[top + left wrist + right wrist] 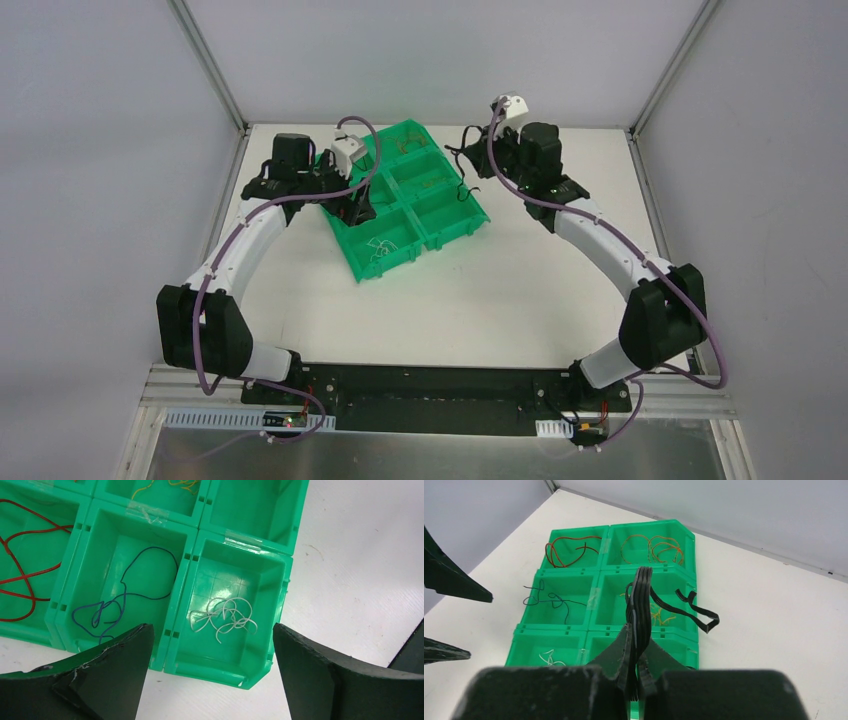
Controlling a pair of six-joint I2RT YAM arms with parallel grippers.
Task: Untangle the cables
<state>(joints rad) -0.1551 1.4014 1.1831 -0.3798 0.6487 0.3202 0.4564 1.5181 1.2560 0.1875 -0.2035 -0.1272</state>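
A green tray with six compartments lies at the table's back centre. My right gripper is shut on a bundle of black cables, held above the tray; their looped ends hang over its right side. In the top view the right gripper is just right of the tray. My left gripper is open and empty above the tray's left side, behind the white wires. Blue, red, orange and yellow wires lie in separate compartments.
White tabletop surrounds the tray. Grey walls with metal corner posts close in the back and sides. My left gripper's fingers show at the left edge of the right wrist view.
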